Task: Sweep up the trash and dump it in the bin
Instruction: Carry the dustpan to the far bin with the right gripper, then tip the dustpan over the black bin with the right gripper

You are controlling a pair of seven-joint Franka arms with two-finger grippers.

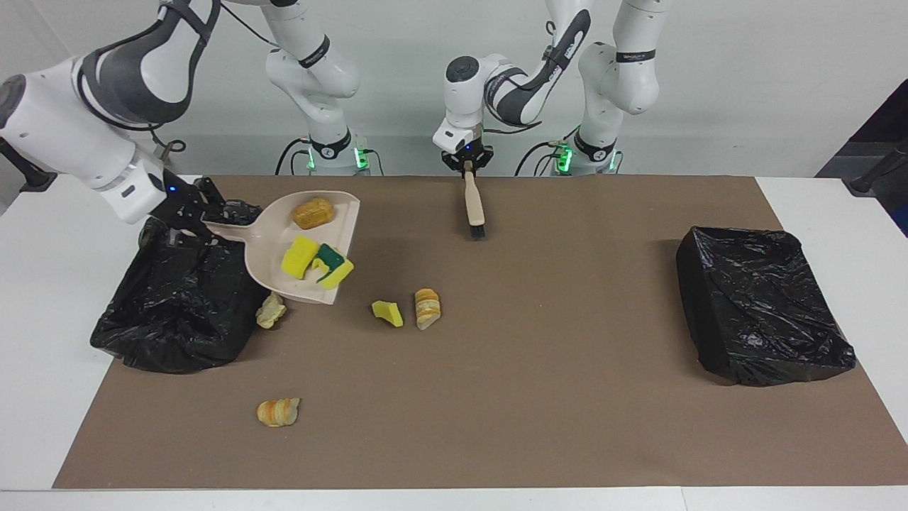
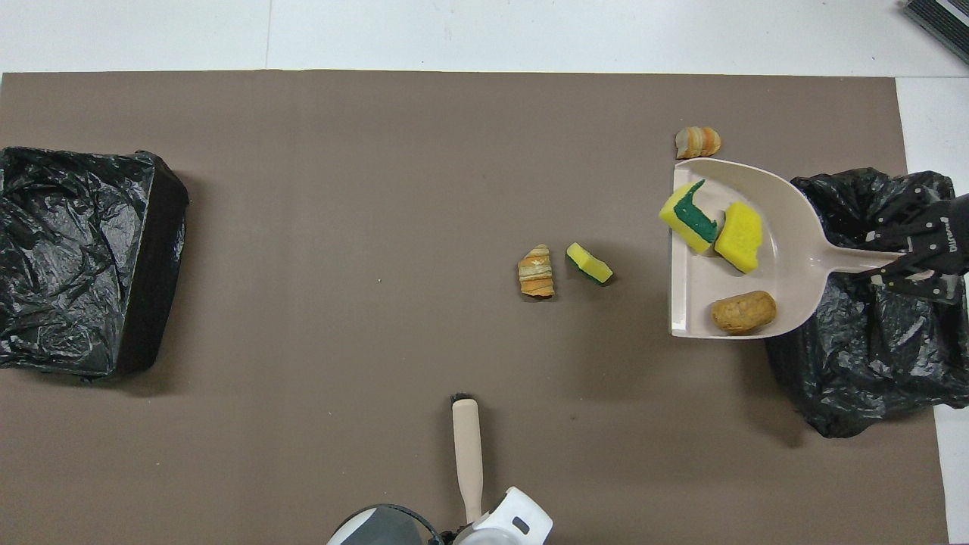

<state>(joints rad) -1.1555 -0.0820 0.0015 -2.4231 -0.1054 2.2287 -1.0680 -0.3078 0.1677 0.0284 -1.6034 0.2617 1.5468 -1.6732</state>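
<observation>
Beige plastic up in the air now: the right tool (image 1: pixel 186 220) grips the dustpan (image 1: pixel 269 248) by its handle, closed tight on it, over the black-bagged bin (image 1: pixel 177 305) at the right arm's end of the bench (image 1: pixel 42 284); the pan hangs partly over the bin's edge with its open lip pointing toward the middle of the brown mat (image 1: pixel 539 397); three pieces of trash ride in it, a tan bread-like lump (image 1: pixel 313 212), a yellow sponge chunk (image 1: pixel 299 257) and a yellow-and-green sponge (image 1: pixel 333 265) right at the lip; four more pieces lie on the mat: a pale lump (image 1: pixel 271 310) touching the bin's side under the pan, a small yellow sponge bit (image 1: pixel 387 313) just beside a striped orange bread slice (image 1: pixel 427 308) near the middle, and another orange slice (image 1: pixel 278 411) farther from the robots; the left tool (image 1: pixel 466 166) holds the beige brush (image 1: pixel 473 202) by the top of its handle, bristles down at the mat close to the robots' edge; how tightly those fingers sit I cannot tell; a second black-bagged bin (image 1: pixel 762 305) sits at the left arm's end of the bench.
</observation>
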